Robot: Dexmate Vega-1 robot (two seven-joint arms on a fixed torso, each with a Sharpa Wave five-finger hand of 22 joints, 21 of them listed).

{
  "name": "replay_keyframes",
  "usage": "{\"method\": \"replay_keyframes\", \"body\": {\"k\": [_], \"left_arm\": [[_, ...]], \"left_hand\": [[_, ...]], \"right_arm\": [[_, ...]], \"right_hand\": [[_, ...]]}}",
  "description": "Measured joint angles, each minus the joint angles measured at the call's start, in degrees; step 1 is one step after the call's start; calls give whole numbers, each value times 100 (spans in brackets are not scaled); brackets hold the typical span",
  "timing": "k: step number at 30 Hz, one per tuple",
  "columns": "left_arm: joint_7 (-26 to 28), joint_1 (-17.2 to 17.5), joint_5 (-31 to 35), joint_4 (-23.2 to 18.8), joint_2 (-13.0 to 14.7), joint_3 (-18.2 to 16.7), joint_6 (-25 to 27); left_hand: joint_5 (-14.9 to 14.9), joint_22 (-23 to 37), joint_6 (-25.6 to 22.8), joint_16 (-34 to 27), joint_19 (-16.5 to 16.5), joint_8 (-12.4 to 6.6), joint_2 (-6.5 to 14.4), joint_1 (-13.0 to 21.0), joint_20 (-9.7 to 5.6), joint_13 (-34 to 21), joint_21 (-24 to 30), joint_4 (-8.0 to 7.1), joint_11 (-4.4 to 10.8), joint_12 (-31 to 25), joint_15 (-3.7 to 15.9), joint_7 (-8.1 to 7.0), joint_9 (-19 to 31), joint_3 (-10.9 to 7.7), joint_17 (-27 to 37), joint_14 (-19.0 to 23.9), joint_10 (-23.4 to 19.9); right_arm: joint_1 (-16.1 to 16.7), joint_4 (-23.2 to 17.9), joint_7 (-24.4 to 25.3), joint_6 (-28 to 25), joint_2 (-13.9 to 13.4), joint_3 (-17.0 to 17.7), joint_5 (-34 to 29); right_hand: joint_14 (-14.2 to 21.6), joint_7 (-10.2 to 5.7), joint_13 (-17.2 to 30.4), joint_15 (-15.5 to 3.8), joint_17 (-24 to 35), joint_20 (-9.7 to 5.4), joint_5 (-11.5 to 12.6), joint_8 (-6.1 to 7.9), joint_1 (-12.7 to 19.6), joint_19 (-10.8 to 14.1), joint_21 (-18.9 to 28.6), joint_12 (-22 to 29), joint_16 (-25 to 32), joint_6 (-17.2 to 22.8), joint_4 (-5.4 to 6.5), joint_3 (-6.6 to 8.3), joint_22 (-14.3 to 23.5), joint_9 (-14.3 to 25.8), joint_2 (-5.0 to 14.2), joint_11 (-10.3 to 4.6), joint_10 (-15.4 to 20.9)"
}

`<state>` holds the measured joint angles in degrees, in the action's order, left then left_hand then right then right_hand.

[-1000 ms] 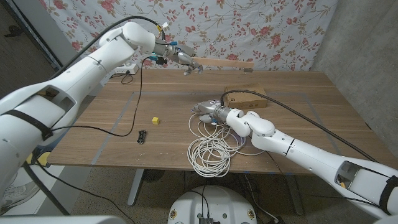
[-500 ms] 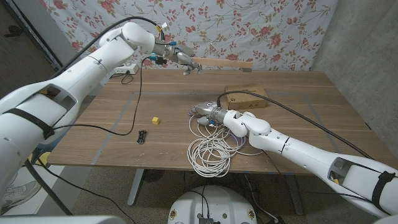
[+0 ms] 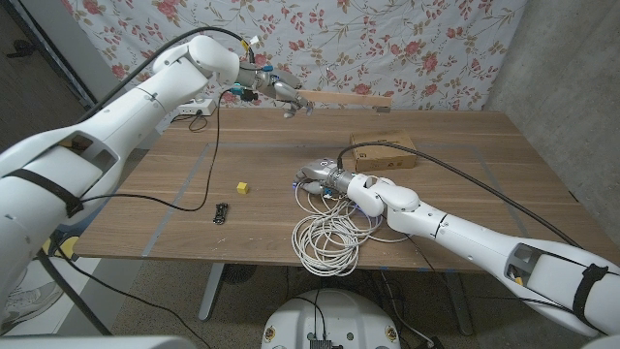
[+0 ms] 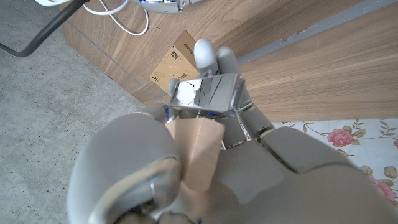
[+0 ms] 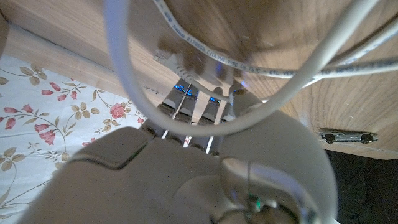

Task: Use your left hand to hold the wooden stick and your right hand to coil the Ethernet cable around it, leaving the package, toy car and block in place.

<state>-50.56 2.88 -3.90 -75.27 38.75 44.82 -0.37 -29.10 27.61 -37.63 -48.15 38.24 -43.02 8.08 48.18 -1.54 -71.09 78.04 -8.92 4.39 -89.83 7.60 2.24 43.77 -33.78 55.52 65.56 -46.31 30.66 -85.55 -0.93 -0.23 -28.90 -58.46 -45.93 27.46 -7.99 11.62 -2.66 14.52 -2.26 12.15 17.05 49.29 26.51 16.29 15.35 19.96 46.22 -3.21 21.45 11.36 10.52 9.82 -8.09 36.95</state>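
Left hand (image 3: 281, 92), raised above the table's far edge, clenched around one end of the wooden stick (image 3: 344, 97); the stick runs level toward the table's far right, clear of the surface. In the left wrist view the fingers (image 4: 208, 59) wrap the pale stick (image 4: 199, 155) firmly.

Right hand (image 3: 323, 174), low near the table's middle (image 3: 465, 165), at the far loops of the white Ethernet cable (image 3: 327, 237). The bulk of the cable lies coiled against the near edge, with loose strands leading up to the hand. In the right wrist view strands (image 5: 249, 62) cross over the fingers (image 5: 199, 102); whether these pinch a strand or merely touch it cannot be told.

Cardboard package (image 3: 384, 154) just beyond the right hand; yellow block (image 3: 242, 187) and black toy car (image 3: 222, 212) left of the coil, well apart from it.

Step in hand, as judged: securing a free length of cable before carrying it to the stick. Done well, the hand takes a single strand near an end, not several loops, and lifts it steeply so the trailing coil pays out without sweeping the package. The stick should be held steady and level.
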Motion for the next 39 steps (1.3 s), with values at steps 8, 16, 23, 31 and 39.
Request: {"method": "replay_keyframes", "body": {"k": [8,16,23,31,39], "left_arm": [[-25,0,0,0,0,0,-45],[-47,-13,15,82,-35,22,-106],[-57,-113,42,252,-155,84,-140],[-57,-156,91,290,-197,112,-155],[-38,-180,127,309,-224,136,-156]], "left_hand": [[0,-53,-3,-67,-21,-23,12,11,-21,0,78,0,0,0,6,3,-3,0,0,-50,0],[0,-79,-3,-69,-20,-23,43,-6,-21,0,141,0,0,0,-2,3,5,0,0,-78,0],[0,-132,-3,-94,-20,-64,57,-22,-21,0,165,0,0,0,-1,2,-3,0,1,-79,0],[0,-132,22,-95,-82,-64,63,-29,-20,0,207,0,0,0,10,26,-3,0,0,-90,0],[1,-159,22,-95,-82,-86,62,-29,-20,0,251,-17,0,0,13,24,-17,-17,0,-94,0]], "right_arm": [[84,1,0,0,-32,111,0],[211,-100,552,149,-80,221,138],[315,-239,1474,-61,-116,337,-148],[441,-389,1888,-239,-166,508,-238],[605,-564,2334,-499,-233,736,-300]], "right_hand": [[968,-71,-7,-62,30,-48,222,-146,-168,304,216,182,186,274,305,54,34,-4,26,76,930],[2210,60,1178,-350,2171,-81,383,-372,411,677,1290,1423,2026,695,76,-386,789,304,5,82,1959],[2226,93,2439,-370,3436,-81,549,-404,578,677,1858,2506,2524,748,105,-527,1165,583,-52,47,2132],[2143,99,2804,-351,3662,-69,609,-435,601,600,1935,2768,2477,756,176,-518,1160,662,-74,-52,2086],[2143,98,3061,-351,3818,-69,672,-459,691,537,1980,2965,2432,757,217,-477,1148,717,-90,-83,2055]]}}
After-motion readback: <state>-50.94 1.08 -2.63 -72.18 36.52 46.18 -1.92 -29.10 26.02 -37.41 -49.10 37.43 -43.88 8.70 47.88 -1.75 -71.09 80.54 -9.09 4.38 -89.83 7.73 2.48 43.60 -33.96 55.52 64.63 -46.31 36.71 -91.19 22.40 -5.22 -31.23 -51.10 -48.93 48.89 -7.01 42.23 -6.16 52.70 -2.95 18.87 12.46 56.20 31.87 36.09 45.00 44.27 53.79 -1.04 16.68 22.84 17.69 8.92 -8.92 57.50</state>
